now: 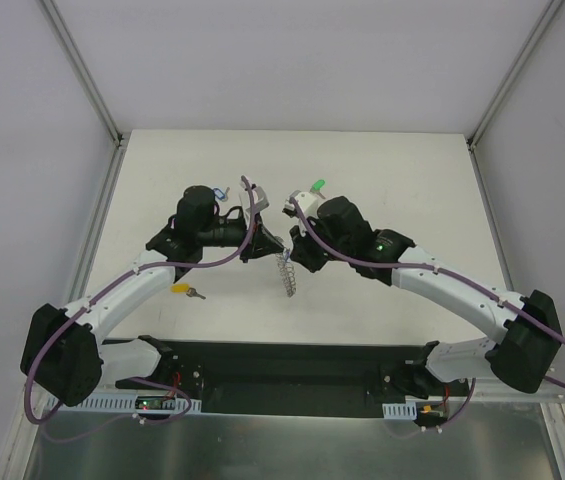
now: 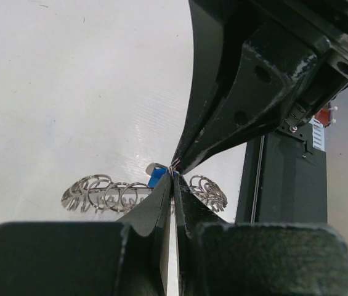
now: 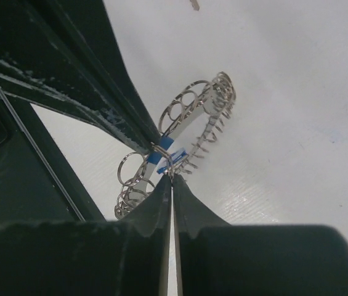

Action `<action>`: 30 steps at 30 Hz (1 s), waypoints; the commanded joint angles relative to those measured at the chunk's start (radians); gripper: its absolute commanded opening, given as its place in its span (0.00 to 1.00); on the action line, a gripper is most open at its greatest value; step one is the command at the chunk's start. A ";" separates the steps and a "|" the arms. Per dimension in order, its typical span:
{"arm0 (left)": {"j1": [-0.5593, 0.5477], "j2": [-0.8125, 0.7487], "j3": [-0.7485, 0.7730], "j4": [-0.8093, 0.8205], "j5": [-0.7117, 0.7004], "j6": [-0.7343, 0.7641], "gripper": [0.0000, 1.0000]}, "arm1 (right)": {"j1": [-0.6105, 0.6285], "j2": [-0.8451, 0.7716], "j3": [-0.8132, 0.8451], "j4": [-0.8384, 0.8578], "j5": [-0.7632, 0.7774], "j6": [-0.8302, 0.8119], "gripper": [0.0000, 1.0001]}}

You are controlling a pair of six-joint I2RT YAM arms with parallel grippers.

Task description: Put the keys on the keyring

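Observation:
The keyring (image 1: 287,272), a silver ring edged with wire loops, hangs above the table's middle between my two grippers. My left gripper (image 2: 174,177) is shut on one of the wire loops of the keyring (image 2: 100,192). My right gripper (image 3: 172,176) meets it tip to tip, shut on a wire loop beside the keyring's blue band. The blue band (image 2: 156,176) shows just left of the left fingertips. On the table lie a yellow key (image 1: 184,290), a green key (image 1: 317,186) and a pale blue key (image 1: 220,193).
Both arms (image 1: 142,285) arch inward from the near edge, and their wrists crowd the table's centre. White walls with metal rails (image 1: 97,230) close in the table on the left, right and far sides. A black base plate (image 1: 282,375) lies between the arm bases.

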 commanded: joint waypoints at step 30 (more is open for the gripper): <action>-0.013 -0.173 -0.186 0.331 -0.260 -0.280 0.00 | -0.008 -0.201 -0.263 0.538 0.055 0.089 0.03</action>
